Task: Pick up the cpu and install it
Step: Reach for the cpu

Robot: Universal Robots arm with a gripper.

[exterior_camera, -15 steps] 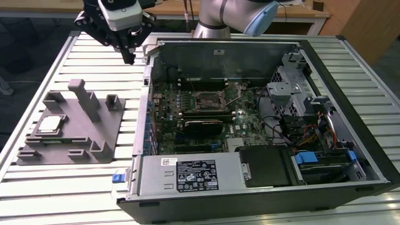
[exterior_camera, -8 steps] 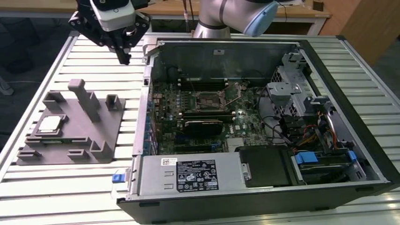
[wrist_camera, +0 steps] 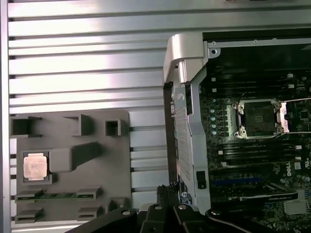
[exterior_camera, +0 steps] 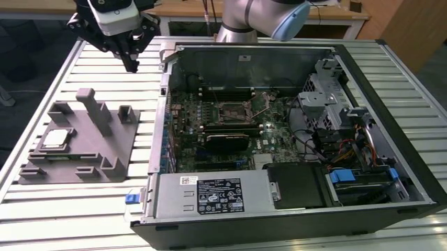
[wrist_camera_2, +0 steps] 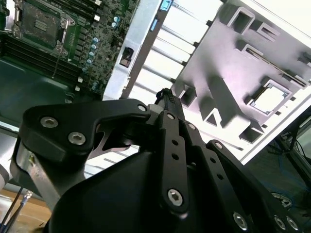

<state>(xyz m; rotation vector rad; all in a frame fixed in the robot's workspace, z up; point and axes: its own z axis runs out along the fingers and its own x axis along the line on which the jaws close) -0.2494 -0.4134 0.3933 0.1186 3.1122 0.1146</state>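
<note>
Slatted metal table (exterior_camera: 70, 219) carries grey fixture block (exterior_camera: 119, 151) and open computer case (exterior_camera: 279, 232).

From my seat the scene looks evenly bright, lit from above. The slatted metal table (wrist_camera: 73, 63) glares hard in the second wrist and exterior views, its slats nearly white. In the second wrist view the cpu (wrist_camera_2: 268, 99) washes out to white and the grey fixture block (wrist_camera_2: 228, 63) picks up a pinkish cast. Light falls off inside the computer case (exterior_camera: 391, 104), leaving the motherboard (exterior_camera: 237, 120) in shade. The gripper (wrist_camera_2: 165, 94) reads as a dark mass.
</note>
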